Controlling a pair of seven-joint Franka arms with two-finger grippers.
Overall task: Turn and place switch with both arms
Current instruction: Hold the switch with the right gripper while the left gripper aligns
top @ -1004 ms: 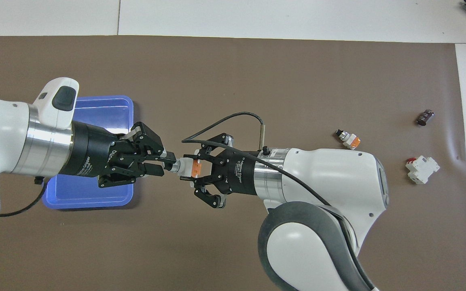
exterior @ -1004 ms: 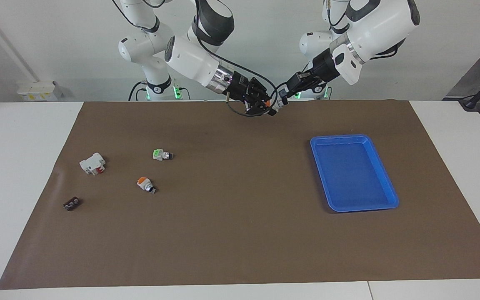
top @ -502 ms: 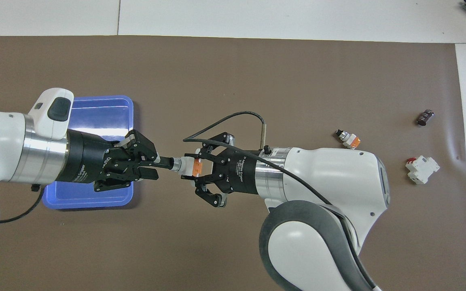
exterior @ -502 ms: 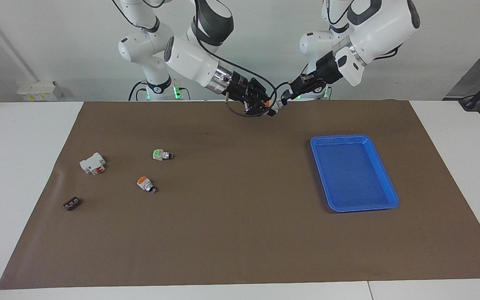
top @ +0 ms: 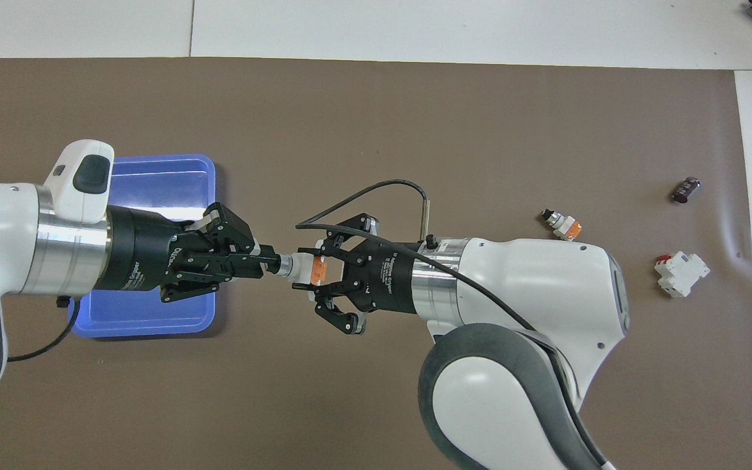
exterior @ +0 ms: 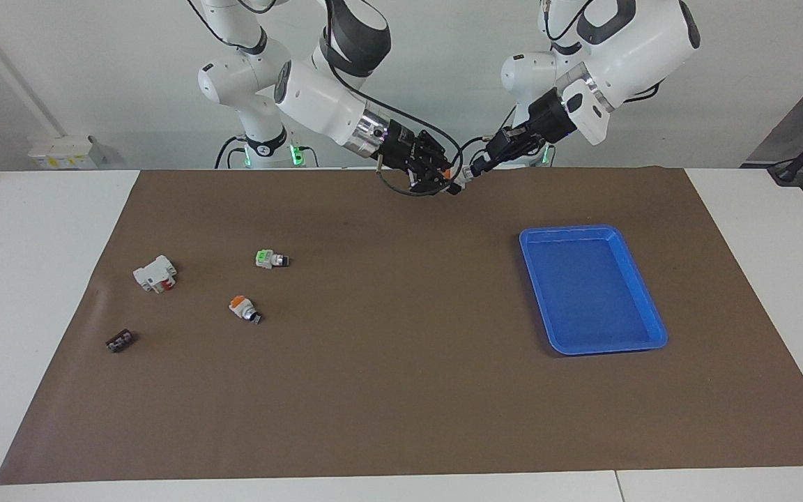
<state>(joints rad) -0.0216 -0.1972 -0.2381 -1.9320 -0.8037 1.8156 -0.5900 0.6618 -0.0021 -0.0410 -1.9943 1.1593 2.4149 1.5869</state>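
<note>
Brown matting covers the surface. At 12 o'clock in the facing view, the switch (top: 302,269) is held aloft, pinched by the right tool (top: 314,277) at its orange cap; the left tool (top: 270,264) is still closing on its cylindrical end. Handover is judged underway; placement in the tray (exterior: 635,344) remains.

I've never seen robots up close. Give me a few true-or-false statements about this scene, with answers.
1. The blue tray holds a switch. False: nothing lies in it.
2. The left gripper and right gripper both have fingers on one orange-capped switch in the air. False: only the right one holds it; the left is still closing on it.
3. A green-capped switch lies on the brown mat. True.
4. The white block is in a gripper. False: it lies on the mat, toward the right arm's end.
</note>
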